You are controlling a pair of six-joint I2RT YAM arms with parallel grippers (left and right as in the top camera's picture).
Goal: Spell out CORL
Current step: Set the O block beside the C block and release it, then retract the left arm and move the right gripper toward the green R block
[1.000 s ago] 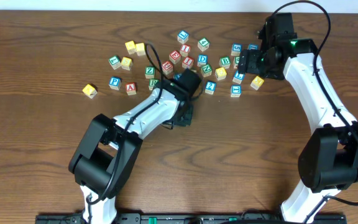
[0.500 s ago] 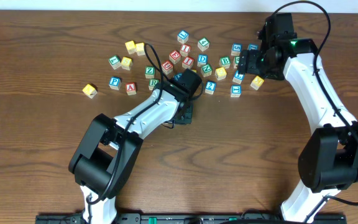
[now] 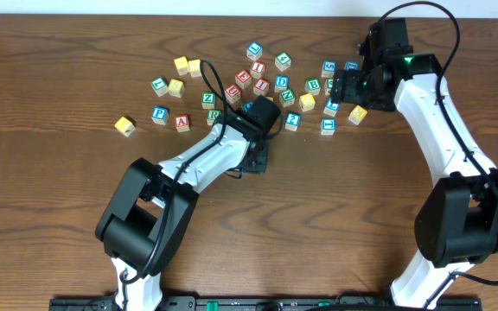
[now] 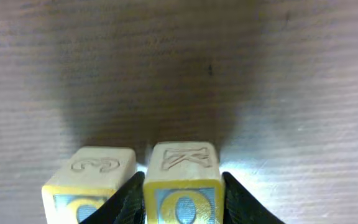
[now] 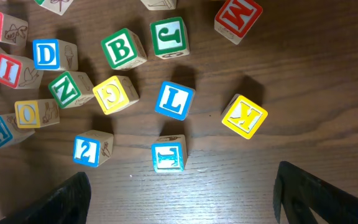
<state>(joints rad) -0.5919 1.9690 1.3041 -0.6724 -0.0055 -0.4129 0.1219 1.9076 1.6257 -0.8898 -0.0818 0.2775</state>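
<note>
While my left gripper [image 4: 183,200] lets go of the O block [image 4: 182,186], just beside a neighbour block [image 4: 95,180] whose front I can't read, my right gripper [image 5: 185,199] hangs wide open above the blue L block [image 5: 174,100]; R and L not yet placed.

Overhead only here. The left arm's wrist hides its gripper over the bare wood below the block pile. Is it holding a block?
Observer: No, it is just letting one go. In the left wrist view, the left gripper is opening around a yellow-edged block with K on top and O on the face toward the camera.
Operator: Is that block alone there?
Observer: No. A second block stands close beside it. I cannot read its top carving for sure.
Operator: And the other arm?
Observer: The right gripper is open and holds nothing. In the right wrist view its fingers are wide apart, and a blue L block lies ahead of it on the table.
</note>
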